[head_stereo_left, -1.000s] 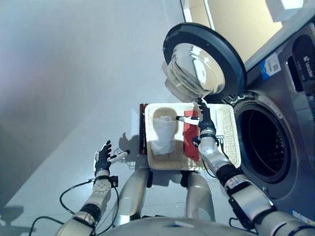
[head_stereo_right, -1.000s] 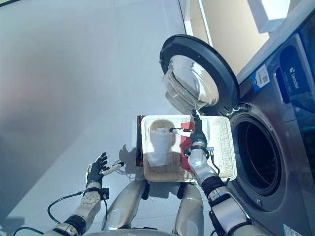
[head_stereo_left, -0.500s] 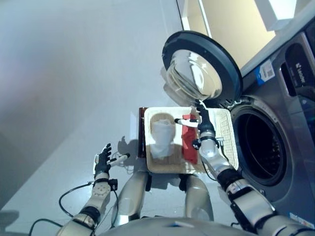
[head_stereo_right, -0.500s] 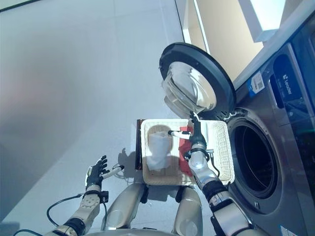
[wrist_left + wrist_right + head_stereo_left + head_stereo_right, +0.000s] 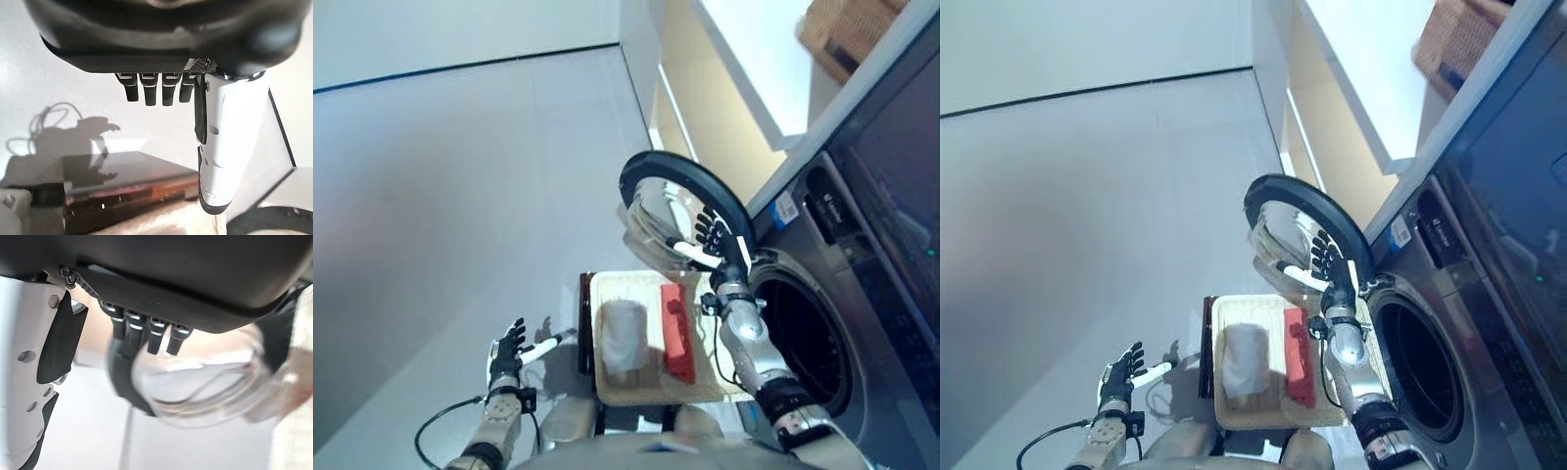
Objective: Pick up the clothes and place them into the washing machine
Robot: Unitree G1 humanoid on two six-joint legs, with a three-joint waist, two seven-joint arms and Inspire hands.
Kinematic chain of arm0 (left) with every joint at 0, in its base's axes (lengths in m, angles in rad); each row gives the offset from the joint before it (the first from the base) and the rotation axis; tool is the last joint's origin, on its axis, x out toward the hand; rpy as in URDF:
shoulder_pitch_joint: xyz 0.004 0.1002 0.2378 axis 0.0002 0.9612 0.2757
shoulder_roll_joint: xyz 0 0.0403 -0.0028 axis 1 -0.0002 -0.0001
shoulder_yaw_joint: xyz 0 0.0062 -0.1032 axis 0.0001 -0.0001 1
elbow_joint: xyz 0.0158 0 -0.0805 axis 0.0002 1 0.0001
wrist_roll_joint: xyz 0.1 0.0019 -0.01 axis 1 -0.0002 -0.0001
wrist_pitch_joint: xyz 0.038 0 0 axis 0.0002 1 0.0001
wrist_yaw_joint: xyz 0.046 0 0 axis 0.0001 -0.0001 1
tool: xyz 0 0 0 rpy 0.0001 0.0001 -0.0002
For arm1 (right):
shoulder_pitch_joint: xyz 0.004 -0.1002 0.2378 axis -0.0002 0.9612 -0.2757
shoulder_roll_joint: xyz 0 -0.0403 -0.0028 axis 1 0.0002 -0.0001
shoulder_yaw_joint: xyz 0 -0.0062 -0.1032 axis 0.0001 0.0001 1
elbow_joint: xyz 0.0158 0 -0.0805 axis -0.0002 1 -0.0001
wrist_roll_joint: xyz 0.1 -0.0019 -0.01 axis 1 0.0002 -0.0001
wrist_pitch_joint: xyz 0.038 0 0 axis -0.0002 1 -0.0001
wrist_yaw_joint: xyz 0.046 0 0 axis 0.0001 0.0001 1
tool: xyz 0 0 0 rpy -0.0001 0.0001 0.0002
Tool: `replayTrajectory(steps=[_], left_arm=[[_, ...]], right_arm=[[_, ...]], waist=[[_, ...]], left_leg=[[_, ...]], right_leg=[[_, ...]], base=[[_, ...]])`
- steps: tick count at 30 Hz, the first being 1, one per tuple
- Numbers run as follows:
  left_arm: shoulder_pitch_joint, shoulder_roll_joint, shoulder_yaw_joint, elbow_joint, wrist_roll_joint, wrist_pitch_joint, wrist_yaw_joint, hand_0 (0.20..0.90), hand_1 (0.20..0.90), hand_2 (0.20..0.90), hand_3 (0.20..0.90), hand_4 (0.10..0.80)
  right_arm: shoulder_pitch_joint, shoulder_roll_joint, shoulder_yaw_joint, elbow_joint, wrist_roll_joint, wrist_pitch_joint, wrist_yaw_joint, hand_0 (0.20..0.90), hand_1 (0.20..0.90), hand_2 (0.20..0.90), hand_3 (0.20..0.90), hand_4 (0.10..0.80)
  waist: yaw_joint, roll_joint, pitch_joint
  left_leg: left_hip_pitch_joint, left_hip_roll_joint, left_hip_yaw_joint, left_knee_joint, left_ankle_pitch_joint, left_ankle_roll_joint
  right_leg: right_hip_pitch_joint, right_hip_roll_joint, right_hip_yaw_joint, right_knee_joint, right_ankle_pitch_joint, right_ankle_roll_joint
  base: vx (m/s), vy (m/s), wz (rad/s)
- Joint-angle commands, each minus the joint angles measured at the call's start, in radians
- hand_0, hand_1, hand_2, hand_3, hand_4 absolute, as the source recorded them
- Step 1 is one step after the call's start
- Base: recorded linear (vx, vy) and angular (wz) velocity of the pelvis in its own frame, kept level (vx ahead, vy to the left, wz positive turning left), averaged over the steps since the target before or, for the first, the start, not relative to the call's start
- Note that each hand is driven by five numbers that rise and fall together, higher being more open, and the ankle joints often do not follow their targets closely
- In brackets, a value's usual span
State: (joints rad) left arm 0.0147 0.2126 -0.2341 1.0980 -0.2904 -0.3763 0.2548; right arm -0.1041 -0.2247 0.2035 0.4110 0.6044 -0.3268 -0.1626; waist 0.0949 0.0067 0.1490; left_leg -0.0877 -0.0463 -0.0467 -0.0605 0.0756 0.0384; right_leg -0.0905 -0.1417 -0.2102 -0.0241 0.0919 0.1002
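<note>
- left eye view: the white cloth (image 5: 623, 338) and the red cloth (image 5: 677, 333) lie side by side in the woven tray (image 5: 651, 394) beside the washing machine (image 5: 822, 323), whose door (image 5: 680, 211) stands open, likely so loading needs only a short carry. the right hand (image 5: 717, 240), fingers spread and empty, is raised before the door.
- right eye view: the left hand (image 5: 1120, 367) hangs idle over the floor, fingers apart; the drum's inside is too dark to read.
- left wrist view: straight fingers hold nothing; the tray is cut off.
- right wrist view: only the door's glass shows, no clothes.

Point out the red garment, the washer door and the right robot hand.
red garment (image 5: 677, 333), left eye view, middle of the folded cloth in the basket.
washer door (image 5: 651, 166), left eye view, dark outer rim at the top.
right robot hand (image 5: 716, 238), left eye view, on the spread fingers, held up before the door.
</note>
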Motion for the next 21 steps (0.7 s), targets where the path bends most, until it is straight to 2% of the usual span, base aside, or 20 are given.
replayTrajectory(steps=[1,5,6,8,9,12,13,14,16,17,19,21], left_arm=[[-0.024,0.019,0.032,0.087,-0.049,-0.026,-0.018,0.9,0.9,0.9,0.9,0.8],[0.006,0.011,0.052,0.076,-0.062,-0.016,-0.035,0.9,0.9,0.9,0.9,0.8],[0.011,0.008,0.056,0.077,-0.071,-0.015,-0.042,0.9,0.9,0.9,0.9,0.8],[0.016,0.003,0.068,0.091,-0.074,-0.012,-0.054,0.9,0.9,0.9,0.9,0.8],[0.019,0.0,0.072,0.095,-0.083,-0.012,-0.056,0.9,0.9,0.9,0.9,0.8],[0.017,-0.008,0.088,0.101,-0.098,-0.011,-0.066,0.9,0.9,0.9,0.9,0.8],[0.022,-0.009,0.094,0.099,-0.104,-0.013,-0.066,0.9,0.9,0.9,0.9,0.8],[0.019,-0.009,0.092,0.096,-0.111,-0.015,-0.067,0.9,0.9,0.9,0.9,0.8],[0.025,-0.012,0.095,0.102,-0.115,-0.012,-0.076,0.9,0.9,0.9,0.9,0.8],[0.019,-0.014,0.094,0.109,-0.12,-0.012,-0.075,0.9,0.9,0.9,0.9,0.8],[0.03,-0.016,0.098,0.11,-0.123,-0.01,-0.079,0.9,0.9,0.9,0.9,0.8],[0.034,-0.012,0.095,0.104,-0.126,-0.008,-0.073,0.9,0.9,0.9,0.9,0.8]], right_arm=[[0.033,0.078,-0.022,-0.195,0.326,-0.129,0.167,0.2,0.2,0.2,0.2,0.3],[0.087,0.068,-0.011,-0.259,0.321,-0.115,0.176,0.2,0.2,0.2,0.2,0.3],[0.086,0.072,-0.01,-0.265,0.346,-0.107,0.192,0.9,0.9,0.9,0.9,0.8],[0.101,0.075,-0.009,-0.279,0.345,-0.106,0.204,0.9,0.9,0.9,0.9,0.8],[0.112,0.085,-0.017,-0.278,0.356,-0.107,0.197,0.2,0.2,0.2,0.2,0.3],[0.126,0.113,-0.007,-0.323,0.462,-0.105,0.272,0.2,0.2,0.2,0.2,0.3],[0.135,0.116,-0.002,-0.327,0.475,-0.103,0.275,0.335,0.335,0.335,0.335,0.396],[0.133,0.115,0.004,-0.335,0.484,-0.105,0.269,0.9,0.9,0.9,0.9,0.8],[0.14,0.136,0.011,-0.364,0.544,-0.098,0.302,0.9,0.9,0.9,0.9,0.8],[0.136,0.136,0.022,-0.36,0.539,-0.113,0.283,0.219,0.219,0.219,0.219,0.314],[0.146,0.159,0.027,-0.428,0.581,-0.105,0.316,0.2,0.2,0.2,0.2,0.3],[0.139,0.141,0.034,-0.408,0.539,-0.118,0.275,0.2,0.2,0.2,0.2,0.3]], waist=[[0.009,-0.009,-0.111],[0.007,-0.014,-0.139],[0.008,-0.017,-0.144],[0.012,-0.023,-0.157],[0.01,-0.025,-0.166],[0.011,-0.03,-0.179],[0.01,-0.032,-0.183],[0.011,-0.034,-0.186],[0.014,-0.037,-0.195],[0.015,-0.038,-0.196],[0.015,-0.039,-0.205],[0.017,-0.042,-0.21]], left_leg=[[-0.029,0.001,0.027,0.007,-0.001,-0.079],[-0.008,0.005,0.027,-0.006,0.003,-0.081],[0.001,0.006,0.027,-0.006,0.001,-0.081],[0.014,0.007,0.029,-0.006,-0.002,-0.08],[0.022,0.007,0.029,-0.006,-0.004,-0.08],[0.04,0.009,0.025,-0.002,-0.012,-0.079],[0.044,0.011,0.023,-0.001,-0.014,-0.079],[0.047,0.012,0.023,-0.001,-0.015,-0.079],[0.06,0.014,0.019,0.0,-0.02,-0.079],[0.064,0.013,0.02,0.002,-0.022,-0.079],[0.075,0.015,0.013,0.004,-0.027,-0.078],[0.077,0.015,0.01,0.005,-0.028,-0.079]], right_leg=[[0.013,0.024,-0.009,0.026,-0.046,-0.002],[0.038,0.027,-0.012,0.012,-0.044,-0.001],[0.047,0.027,-0.014,0.013,-0.047,-0.001],[0.063,0.028,-0.016,0.011,-0.05,-0.002],[0.072,0.029,-0.018,0.011,-0.052,-0.002],[0.091,0.03,-0.02,0.012,-0.061,-0.004],[0.094,0.029,-0.021,0.014,-0.063,-0.004],[0.096,0.029,-0.021,0.017,-0.065,-0.004],[0.11,0.03,-0.025,0.021,-0.073,-0.007],[0.116,0.029,-0.025,0.022,-0.074,-0.007],[0.129,0.031,-0.03,0.023,-0.082,-0.008],[0.131,0.03,-0.032,0.026,-0.083,-0.008]], base=[[0.049,-0.017,-0.05],[0.037,-0.015,-0.02],[0.031,-0.029,0.02],[0.054,-0.034,0.04],[0.054,-0.025,0.04],[0.039,-0.023,0.02],[0.032,-0.021,0.04],[0.026,-0.019,0.04],[0.039,-0.02,0.01],[0.046,-0.022,0.0],[0.037,-0.021,0.02],[0.014,-0.018,0.06]])
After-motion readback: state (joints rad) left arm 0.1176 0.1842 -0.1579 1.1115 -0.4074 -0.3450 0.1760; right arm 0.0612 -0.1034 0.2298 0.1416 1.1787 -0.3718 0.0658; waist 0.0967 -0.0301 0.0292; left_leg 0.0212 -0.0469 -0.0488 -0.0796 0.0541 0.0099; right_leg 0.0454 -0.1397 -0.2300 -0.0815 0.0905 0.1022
